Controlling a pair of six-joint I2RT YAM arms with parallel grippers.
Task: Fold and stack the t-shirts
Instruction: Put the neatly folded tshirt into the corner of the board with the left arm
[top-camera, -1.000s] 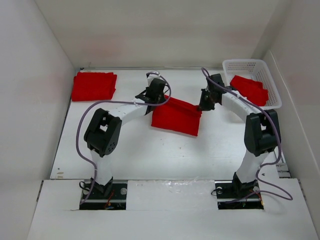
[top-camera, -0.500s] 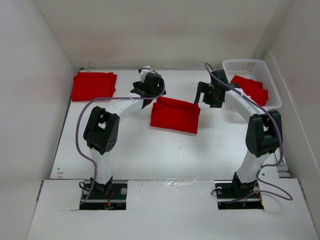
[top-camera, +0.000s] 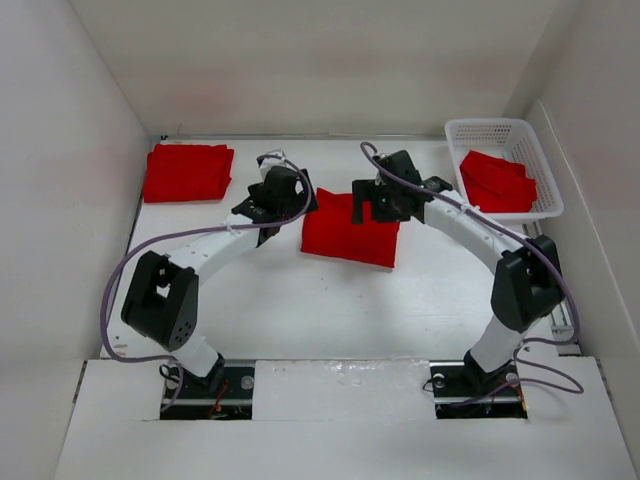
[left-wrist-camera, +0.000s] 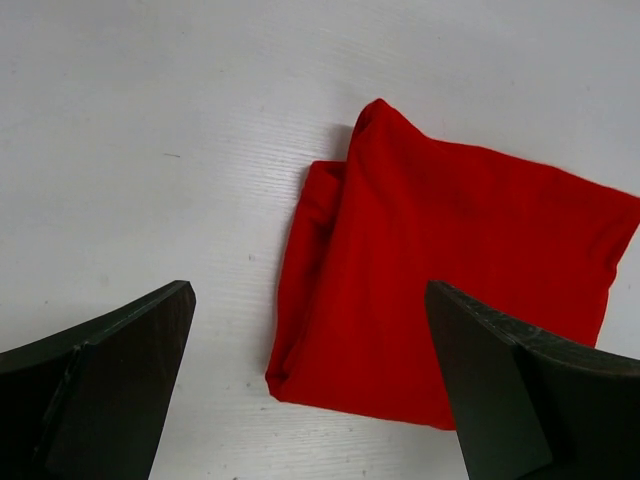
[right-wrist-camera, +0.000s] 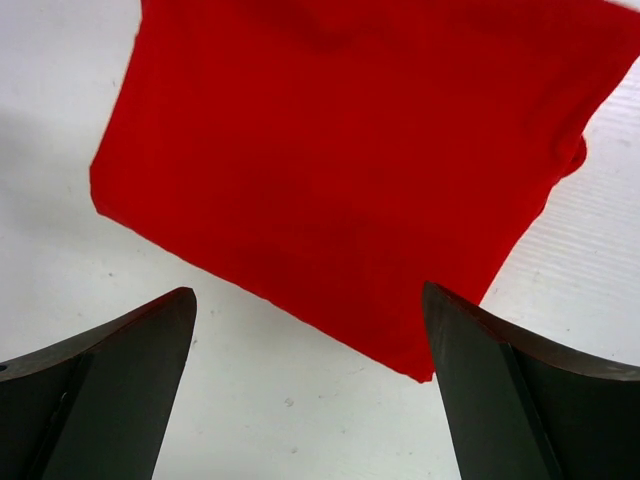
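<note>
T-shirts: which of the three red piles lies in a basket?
The right-rear t-shirt, inside the white basket; the left-rear pile and centre t-shirt lie on the table.

The top camera looked steeply down from high over the 6 o'clock edge of the table (top-camera: 300, 300), taking it all in. Both wrist cameras hung close above it, facing down. All three shared the folded shirt (top-camera: 347, 240), which sat at 3 o'clock in the left wrist view and 12 o'clock in the right.

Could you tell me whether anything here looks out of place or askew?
The middle shirt lies slightly rotated compared with the stack at the far left, and in the left wrist view a lower layer pokes out past its folded edge, so the fold looks uneven. Nothing looks spilled or damaged.
</note>
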